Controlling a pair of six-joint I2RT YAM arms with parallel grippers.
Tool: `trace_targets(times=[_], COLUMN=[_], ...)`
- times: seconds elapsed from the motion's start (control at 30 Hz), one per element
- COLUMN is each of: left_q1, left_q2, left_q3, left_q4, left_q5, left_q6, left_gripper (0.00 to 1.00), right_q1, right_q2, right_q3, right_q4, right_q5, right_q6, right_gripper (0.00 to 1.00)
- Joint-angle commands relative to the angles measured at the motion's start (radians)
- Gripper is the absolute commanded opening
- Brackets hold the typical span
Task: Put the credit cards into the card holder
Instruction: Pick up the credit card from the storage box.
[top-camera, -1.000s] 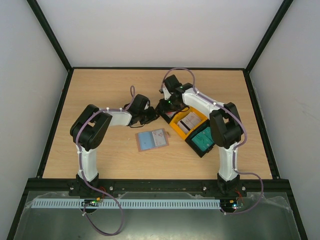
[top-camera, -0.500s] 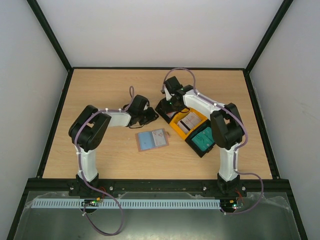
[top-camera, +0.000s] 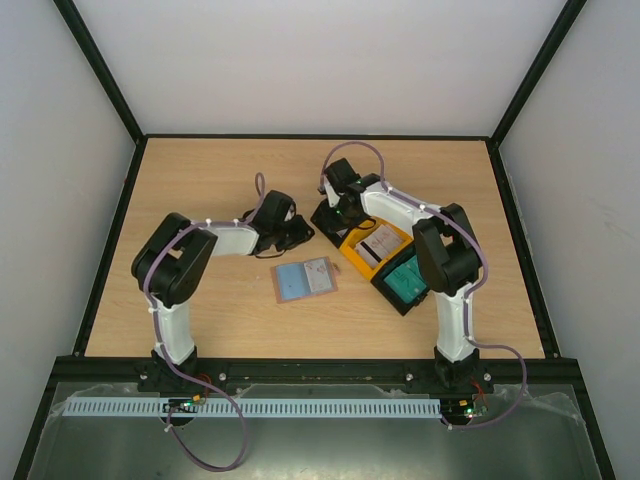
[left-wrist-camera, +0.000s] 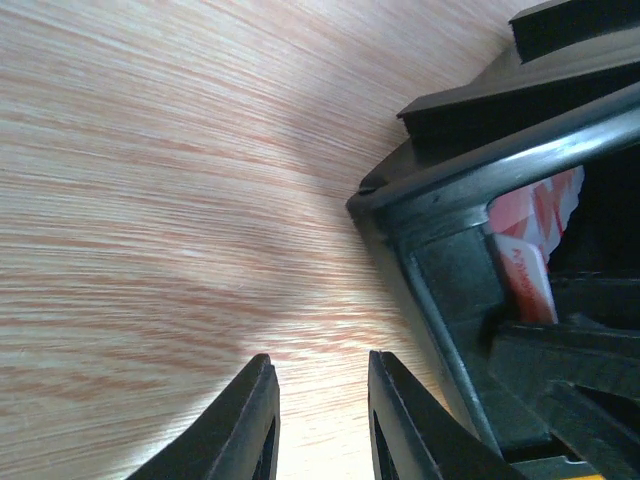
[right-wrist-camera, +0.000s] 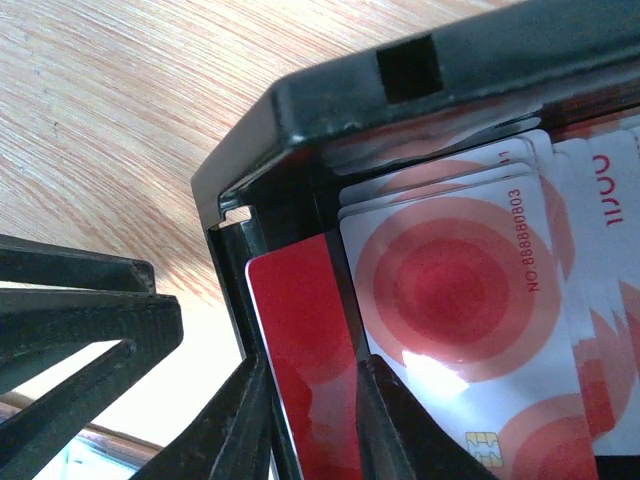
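Left jaws ajar, empty, beside black tray (left-wrist-camera: 470, 130); right jaws astride red card (right-wrist-camera: 300, 340), grip unclear.

The card holder (top-camera: 303, 280) lies open and flat near the middle of the tabletop (top-camera: 200, 180). White credit cards (right-wrist-camera: 450, 290) with red rings are stacked in a corner of a black tray (right-wrist-camera: 300, 110), with a red card (right-wrist-camera: 300, 350) beside them.

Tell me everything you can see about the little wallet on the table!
The wallet lies open and flat on the wooden table, just left of the yellow tray, not touching it. Its left half looks blue-grey, its right half paler, pinkish, with a small blurry mark. Nothing else touches it.
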Motion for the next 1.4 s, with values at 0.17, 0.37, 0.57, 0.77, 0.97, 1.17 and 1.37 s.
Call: trace_targets(times=[0.17,0.37,0.57,0.77,0.97,1.17,1.37], left_q1=[0.016,0.016,0.014,0.003,-0.031,-0.061,-0.072], left_q2=[-0.117,-0.192,-0.31,-0.47,-0.655,-0.777,-0.816], left_q3=[-0.03,-0.071,-0.141,-0.226,-0.301,-0.329,-0.392], left_q4=[-0.047,-0.07,-0.102,-0.152,-0.167,-0.208,-0.18], left_q5=[-0.051,-0.078,-0.121,-0.157,-0.053,0.046,0.152], left_q6=[0.032,0.037,0.038,0.037,0.041,0.038,-0.049], left_gripper=[0.27,0.27,0.28,0.36,0.54,0.68,0.75], right_q1=[0.015,0.015,0.017,0.018,0.036,0.099,0.15], right_q2=[-0.007,-0.096,-0.236,-0.424,-0.589,-0.736,-0.803], right_q3=[0.007,-0.012,-0.043,-0.145,-0.333,-0.562,-0.721], right_q4=[-0.015,0.018,0.054,0.126,0.184,0.331,0.508], right_q5=[-0.002,0.048,0.173,0.142,0.061,0.011,-0.087], right_q6=[0.041,0.082,0.196,0.357,0.631,0.832,1.018], right_gripper=[0.04,0.02,0.02,0.02,0.02,0.02,0.02])
